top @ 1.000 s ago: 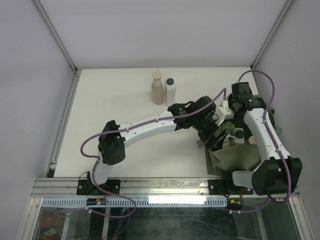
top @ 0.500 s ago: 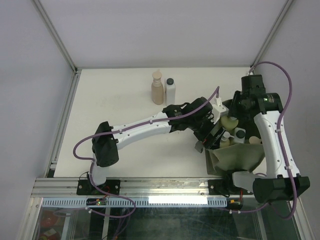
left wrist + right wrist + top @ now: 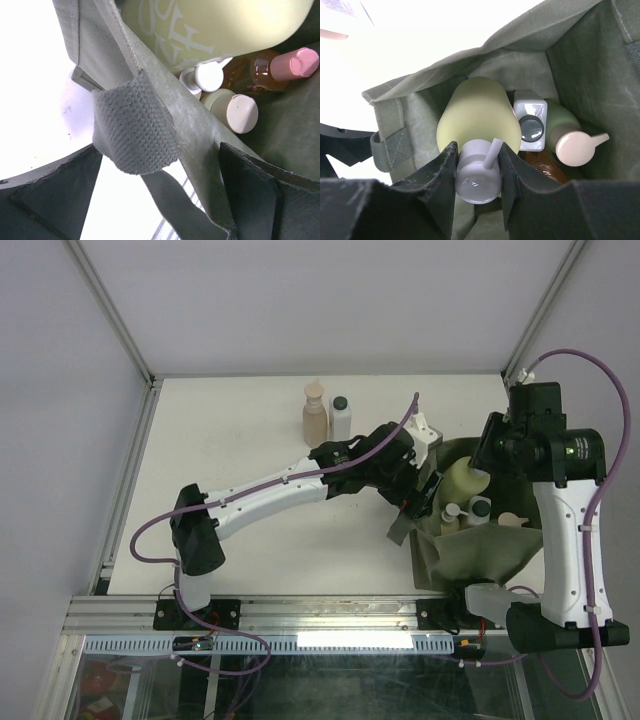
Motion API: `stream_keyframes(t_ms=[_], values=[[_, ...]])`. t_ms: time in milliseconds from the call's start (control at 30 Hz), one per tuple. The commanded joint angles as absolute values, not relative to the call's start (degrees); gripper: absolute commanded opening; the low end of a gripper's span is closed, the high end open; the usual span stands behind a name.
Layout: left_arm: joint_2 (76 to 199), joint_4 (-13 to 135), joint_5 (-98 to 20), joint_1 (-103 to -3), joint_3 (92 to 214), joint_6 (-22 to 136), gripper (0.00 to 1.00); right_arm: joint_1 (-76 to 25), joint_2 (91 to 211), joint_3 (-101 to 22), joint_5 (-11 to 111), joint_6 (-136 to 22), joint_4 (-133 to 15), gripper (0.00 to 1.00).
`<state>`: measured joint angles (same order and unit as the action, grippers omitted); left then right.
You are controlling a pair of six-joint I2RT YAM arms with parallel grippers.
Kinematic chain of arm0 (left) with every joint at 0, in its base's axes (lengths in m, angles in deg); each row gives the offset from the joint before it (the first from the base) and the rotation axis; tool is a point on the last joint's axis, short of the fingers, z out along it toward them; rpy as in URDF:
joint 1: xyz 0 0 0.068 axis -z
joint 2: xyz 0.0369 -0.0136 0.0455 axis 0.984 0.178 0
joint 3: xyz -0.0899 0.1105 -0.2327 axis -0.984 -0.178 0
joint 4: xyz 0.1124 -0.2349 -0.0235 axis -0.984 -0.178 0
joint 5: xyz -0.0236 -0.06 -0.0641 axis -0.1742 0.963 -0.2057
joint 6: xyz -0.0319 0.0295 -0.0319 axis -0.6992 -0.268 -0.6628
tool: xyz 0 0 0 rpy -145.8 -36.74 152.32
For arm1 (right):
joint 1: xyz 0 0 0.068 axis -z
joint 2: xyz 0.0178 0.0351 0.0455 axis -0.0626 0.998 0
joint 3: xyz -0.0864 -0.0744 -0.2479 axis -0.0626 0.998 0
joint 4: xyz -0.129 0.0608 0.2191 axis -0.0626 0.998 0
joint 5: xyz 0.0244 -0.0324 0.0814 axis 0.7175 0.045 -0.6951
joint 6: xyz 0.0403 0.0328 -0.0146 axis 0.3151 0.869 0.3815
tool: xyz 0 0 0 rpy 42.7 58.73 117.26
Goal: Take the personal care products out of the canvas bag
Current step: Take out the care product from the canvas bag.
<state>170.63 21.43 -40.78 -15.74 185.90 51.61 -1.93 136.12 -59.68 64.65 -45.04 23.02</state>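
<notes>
Job looks maybe a quarter done, going by what's out: a tan pump bottle (image 3: 315, 420) and a white bottle with a black cap (image 3: 341, 422) stand side by side near the far edge of the table (image 3: 220, 430), well apart from the canvas bag (image 3: 480, 550) slumped at the near right corner. The third one looks mid-extraction. The right gripper (image 3: 476, 155) has its fingers pinched on the grey pump cap of a fat yellow-green bottle (image 3: 475, 112), which hangs at the bag's open mouth; hard to say if it's fully clear. The left gripper (image 3: 160, 160) has its jaws spread wide either side of the bag's rim and strap, clamping nothing. Left inside, as far as anyone can see: an orange bottle with a pink cap (image 3: 280, 65), a pale one with a beige cap (image 3: 235, 111), a small white pump (image 3: 205, 77) and another black-capped white bottle (image 3: 530, 127), possibly more underneath. The tabletop is plain off-white, boxed in by blank pale walls (image 3: 300, 300), with an aluminium rail (image 3: 330, 615) along the near edge.
</notes>
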Motion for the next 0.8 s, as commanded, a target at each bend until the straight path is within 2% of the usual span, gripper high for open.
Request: stream_keyframes(t_ms=[0, 767], values=[[165.8, 23.2, -44.0, -16.4, 185.2, 50.4, 0.99, -2.2, 135.4, -66.4, 62.2, -45.1, 21.4, 0.0], [162.5, 24.5, -46.0, -16.4, 181.9, 48.4, 0.99, -5.9, 142.8, -85.0, 58.7, -48.9, 25.7, 0.0]])
